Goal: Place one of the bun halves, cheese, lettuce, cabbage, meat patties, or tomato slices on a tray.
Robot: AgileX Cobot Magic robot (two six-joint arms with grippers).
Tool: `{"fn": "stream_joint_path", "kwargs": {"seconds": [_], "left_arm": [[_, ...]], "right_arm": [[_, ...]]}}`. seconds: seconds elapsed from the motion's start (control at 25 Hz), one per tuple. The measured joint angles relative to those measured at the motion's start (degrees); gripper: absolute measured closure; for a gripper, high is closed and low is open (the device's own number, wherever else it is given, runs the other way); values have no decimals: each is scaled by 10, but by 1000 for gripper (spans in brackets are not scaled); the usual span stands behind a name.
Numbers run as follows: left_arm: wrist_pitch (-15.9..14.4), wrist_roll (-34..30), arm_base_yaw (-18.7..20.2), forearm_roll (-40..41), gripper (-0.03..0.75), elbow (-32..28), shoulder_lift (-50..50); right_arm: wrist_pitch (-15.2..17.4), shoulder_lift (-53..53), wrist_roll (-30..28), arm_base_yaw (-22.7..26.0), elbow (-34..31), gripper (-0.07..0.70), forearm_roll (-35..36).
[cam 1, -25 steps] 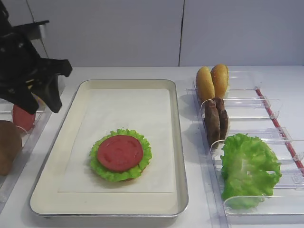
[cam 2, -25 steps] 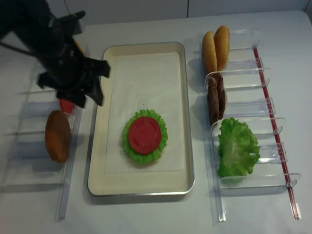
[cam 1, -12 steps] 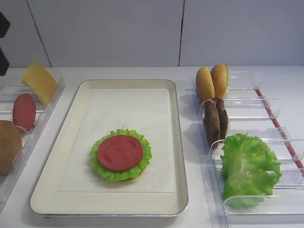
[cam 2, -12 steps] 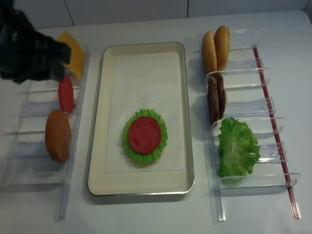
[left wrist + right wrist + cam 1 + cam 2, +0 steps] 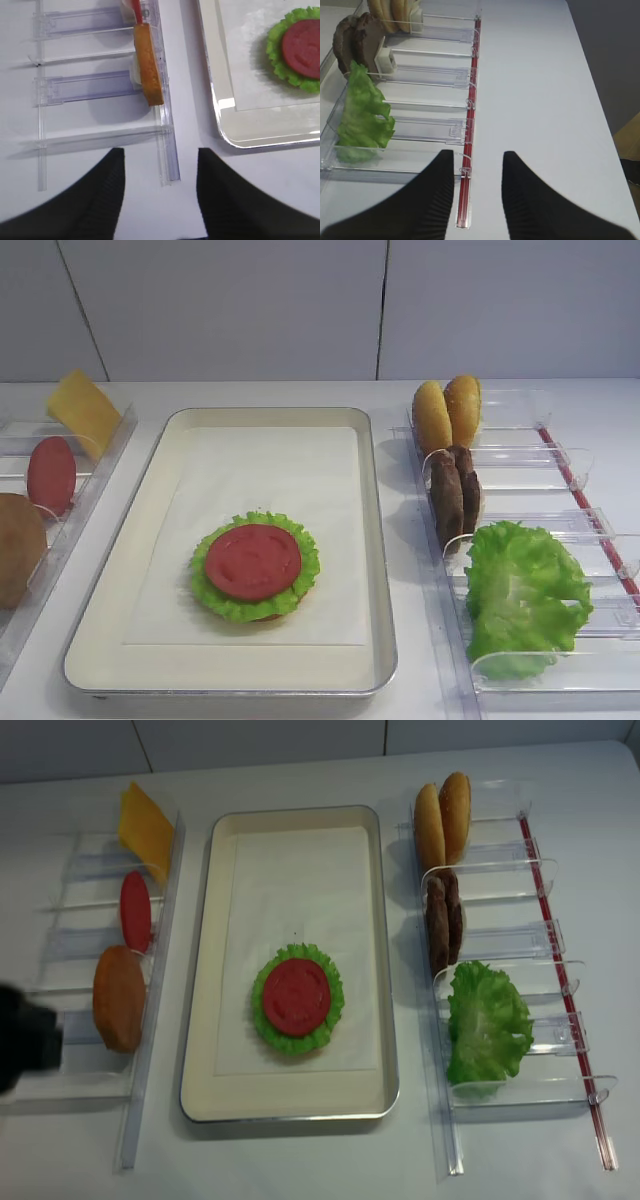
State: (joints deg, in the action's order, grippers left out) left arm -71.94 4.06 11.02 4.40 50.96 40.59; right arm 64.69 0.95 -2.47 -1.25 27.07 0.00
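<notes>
- Left wrist view: the left gripper (image 5: 159,175) hangs with its fingers about half open and nothing between them, over the near end of the left clear bin rack (image 5: 100,85).
- A bun half (image 5: 148,62) stands on edge in that rack, just ahead of the fingers, long axis running away from them.
- The tray (image 5: 200,1050) lies right of the rack and carries a tomato slice (image 5: 296,997) on round lettuce (image 5: 330,1020).
- The right gripper (image 5: 477,172), likewise parted and empty, hovers beside the right-hand rack (image 5: 420,75); the left arm looks nearer this bun half.
</notes>
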Motion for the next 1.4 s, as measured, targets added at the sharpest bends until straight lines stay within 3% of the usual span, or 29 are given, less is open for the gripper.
{"fn": "stream_joint_path", "kwargs": {"seconds": [0.36, 0.72, 0.92, 1.08, 1.28, 1.4], "left_arm": [[-6, -8, 0, -6, 454, -101, -199], [-13, -25, 0, -25, 468, -132, -409], [-16, -36, 0, -58, 468, -176, -417], [22, -93, 0, -103, 468, -223, -417], [35, -113, 0, -110, 468, -227, -417], [38, -85, 0, -78, 468, -227, -417]], "right_arm": [[0, 0, 0, 0, 0, 353, 0], [0, 0, 0, 0, 0, 353, 0], [0, 0, 0, 0, 0, 353, 0], [0, 0, 0, 0, 0, 353, 0], [0, 0, 0, 0, 0, 353, 0], [0, 0, 0, 0, 0, 353, 0]]}}
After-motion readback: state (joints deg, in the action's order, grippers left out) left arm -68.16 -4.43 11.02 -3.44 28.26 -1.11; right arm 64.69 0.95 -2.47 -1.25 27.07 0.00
